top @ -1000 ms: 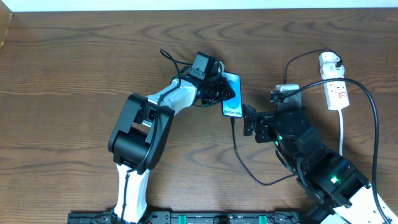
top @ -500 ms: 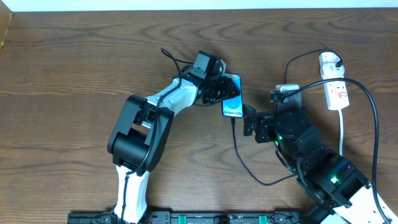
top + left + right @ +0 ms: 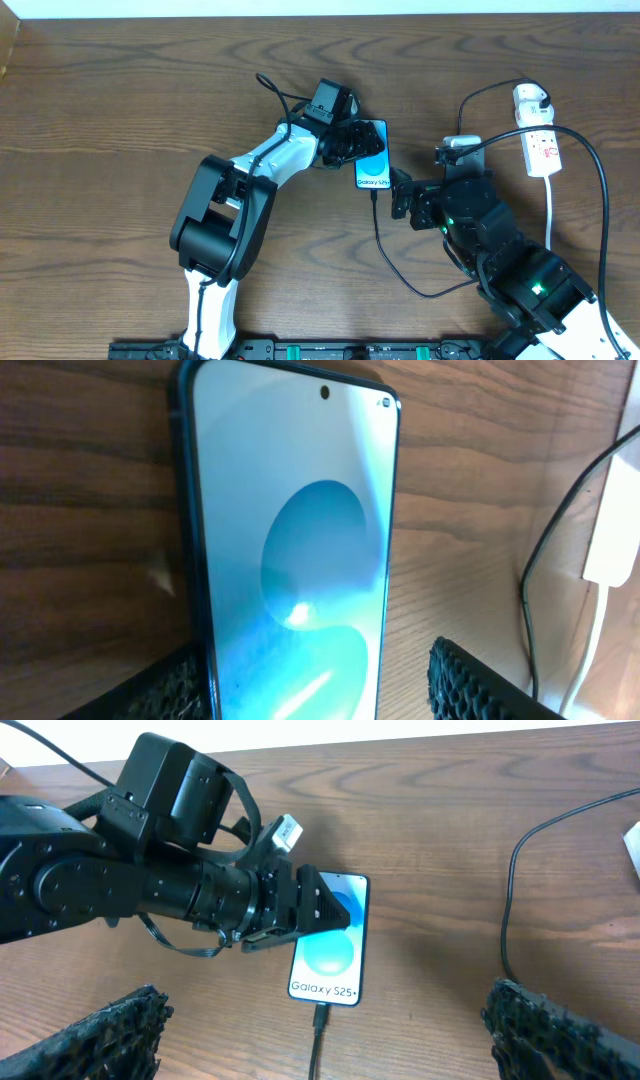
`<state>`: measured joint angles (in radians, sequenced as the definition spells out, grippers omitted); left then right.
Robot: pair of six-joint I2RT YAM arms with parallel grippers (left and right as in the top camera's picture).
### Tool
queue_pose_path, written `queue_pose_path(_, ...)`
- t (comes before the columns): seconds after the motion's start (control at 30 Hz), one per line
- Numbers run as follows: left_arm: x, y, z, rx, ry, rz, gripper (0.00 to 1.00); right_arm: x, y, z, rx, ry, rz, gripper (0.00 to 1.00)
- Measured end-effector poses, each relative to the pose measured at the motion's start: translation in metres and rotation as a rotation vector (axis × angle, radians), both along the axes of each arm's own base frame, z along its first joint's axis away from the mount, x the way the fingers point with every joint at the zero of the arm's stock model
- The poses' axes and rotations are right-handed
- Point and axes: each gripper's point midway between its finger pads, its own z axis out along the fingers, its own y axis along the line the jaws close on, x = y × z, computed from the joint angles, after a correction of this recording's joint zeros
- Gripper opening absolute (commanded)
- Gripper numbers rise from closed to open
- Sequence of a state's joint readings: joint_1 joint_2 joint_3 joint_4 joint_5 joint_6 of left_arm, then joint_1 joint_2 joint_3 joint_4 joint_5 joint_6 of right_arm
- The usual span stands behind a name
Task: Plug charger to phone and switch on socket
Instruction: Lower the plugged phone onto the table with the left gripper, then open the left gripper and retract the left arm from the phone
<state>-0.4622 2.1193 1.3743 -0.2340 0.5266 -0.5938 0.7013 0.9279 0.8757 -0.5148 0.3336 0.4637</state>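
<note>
From overhead we see the slim smartphone with the light-blue screen (image 3: 374, 160) lying flat on the brown wooden table (image 3: 120, 110), near its middle. The left gripper (image 3: 358, 146) is over the upper part of the phone, and the right gripper (image 3: 397, 196) stands just beside its lower right corner. The thin black charger cable (image 3: 381, 240) meets the lower edge of the phone and runs toward the front until the right arm hides it. The narrow white power strip (image 3: 541, 150) lies well apart, at the right. In the left wrist view the phone lies between the two black fingers (image 3: 470, 680); the jaws are apart, and one finger clearly stands off the phone's edge. In the right wrist view the right gripper's textured fingers (image 3: 110, 1030) are spread wide with nothing between them, and the plug tip (image 3: 321, 1012) sits at the phone's bottom edge.
</note>
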Motion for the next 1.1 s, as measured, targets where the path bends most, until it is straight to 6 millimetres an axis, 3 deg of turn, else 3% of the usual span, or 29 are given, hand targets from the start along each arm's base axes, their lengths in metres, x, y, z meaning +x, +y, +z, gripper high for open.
queue_pose_path(0.47, 0.001, 0.002, 0.0, 0.011, -0.003, 0.006, 0.71, -0.002, -0.002, -0.004, -0.013, 0.016, 0.001, 0.99)
queue_pose_path(0.63, 0.003, 0.002, 0.002, 0.017, -0.027, -0.012, 0.87, -0.005, -0.004, -0.01, -0.033, 0.04, 0.001, 0.99)
queue_pose_path(0.73, 0.007, 0.009, 0.004, 0.037, -0.07, -0.051, 0.88, -0.009, -0.007, -0.017, -0.056, 0.067, 0.002, 0.99)
queue_pose_path(0.87, 0.011, 0.042, 0.005, 0.099, -0.061, -0.043, 0.89, -0.017, -0.014, -0.03, -0.099, 0.122, 0.004, 0.99)
queue_pose_path(0.97, 0.017, 0.086, 0.01, 0.154, -0.05, 0.008, 0.89, -0.02, -0.016, -0.034, -0.113, 0.138, 0.004, 0.99)
queue_pose_path(1.03, 0.021, 0.117, 0.027, 0.177, -0.064, 0.054, 0.89, -0.02, -0.016, -0.034, -0.113, 0.139, 0.004, 0.99)
queue_pose_path(1.1, 0.025, 0.145, 0.06, 0.185, -0.11, 0.102, 0.89, -0.02, -0.016, -0.034, -0.113, 0.139, 0.004, 0.99)
